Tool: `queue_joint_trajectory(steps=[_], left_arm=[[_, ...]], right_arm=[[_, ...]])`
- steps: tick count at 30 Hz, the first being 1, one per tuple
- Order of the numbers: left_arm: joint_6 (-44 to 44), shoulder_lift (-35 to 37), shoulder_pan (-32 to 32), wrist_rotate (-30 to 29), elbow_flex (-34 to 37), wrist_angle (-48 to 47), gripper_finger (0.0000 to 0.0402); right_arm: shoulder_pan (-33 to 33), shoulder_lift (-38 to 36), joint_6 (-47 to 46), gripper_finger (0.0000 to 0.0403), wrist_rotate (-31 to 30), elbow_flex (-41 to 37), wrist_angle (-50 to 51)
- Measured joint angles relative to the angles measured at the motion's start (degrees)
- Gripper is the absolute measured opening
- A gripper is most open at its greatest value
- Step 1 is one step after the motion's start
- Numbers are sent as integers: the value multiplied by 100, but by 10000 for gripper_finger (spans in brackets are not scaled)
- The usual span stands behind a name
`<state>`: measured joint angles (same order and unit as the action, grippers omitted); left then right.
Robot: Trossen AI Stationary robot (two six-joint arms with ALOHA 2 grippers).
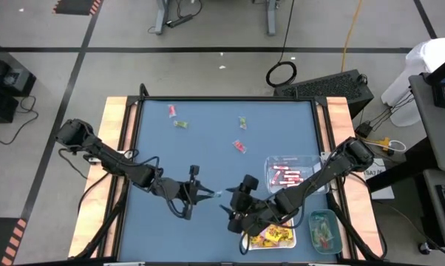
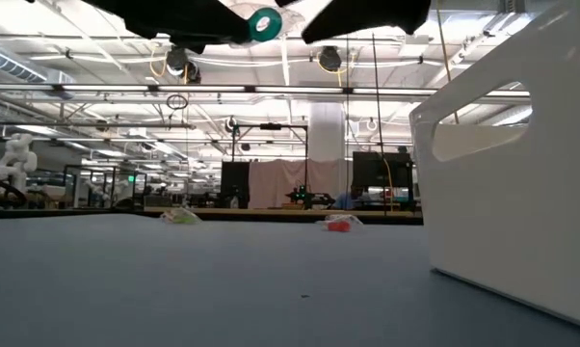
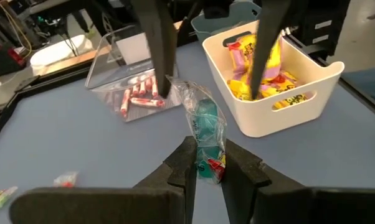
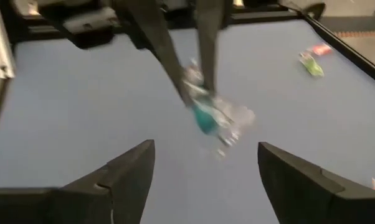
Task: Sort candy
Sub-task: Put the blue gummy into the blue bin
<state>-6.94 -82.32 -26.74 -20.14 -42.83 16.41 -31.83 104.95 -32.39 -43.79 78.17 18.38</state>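
My left gripper (image 3: pixel 208 144) hovers over the table's near middle (image 1: pixel 210 193), shut on a teal candy (image 3: pixel 205 127) in clear wrap. My right gripper (image 4: pixel 206 146) faces it from the table's right (image 1: pixel 228 213), wide open, with its fingers (image 3: pixel 157 43) standing just beyond the candy and apart from it. The low view shows the candy (image 2: pixel 264 23) high between both dark grippers. Four loose candies lie on the far half of the mat: a pink one (image 1: pixel 172 111), a green one (image 1: pixel 180 124), another green (image 1: pixel 242 122) and a red one (image 1: pixel 239 146). My left gripper pinches the teal candy between its two fingers (image 3: pixel 186 163), coming roughly level from the table's left. The teal body (image 4: pixel 203 116) and crumpled clear wrap (image 4: pixel 236 118) stick out past the fingertips. The candy is lifted clear of the table.
Three trays stand at the near right: a clear one with pink-red sticks (image 1: pixel 305 159), a white one with yellow packets (image 1: pixel 290 241), and a green-tinted one (image 1: pixel 324 229). The white tray's wall (image 2: pixel 502 183) fills the low view's right. Open blue mat lies to the left and in the middle.
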Motion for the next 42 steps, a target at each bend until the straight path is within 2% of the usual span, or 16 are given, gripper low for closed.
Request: queue_joint_trajectory(steps=[5, 11, 28, 32, 36, 42], left_arm=[[-3, 0, -2, 0, 0, 112, 63], [-262, 0, -2, 52, 0, 289, 63], [-241, -2, -2, 59, 2, 280, 63], [295, -2, -2, 61, 4, 277, 66], [509, -4, -2, 70, 4, 233, 92], [642, -4, -2, 58, 4, 264, 169]], right_arm=[[2, 0, 318, 249, 68, 0, -443], [35, 0, 331, 213, 65, 0, -451], [146, 0, 412, 96, 68, 0, -488], [147, 0, 451, 75, 79, 0, -485], [149, 0, 460, 58, 350, 0, -478], [149, 0, 506, 42, 500, 2, -475]])
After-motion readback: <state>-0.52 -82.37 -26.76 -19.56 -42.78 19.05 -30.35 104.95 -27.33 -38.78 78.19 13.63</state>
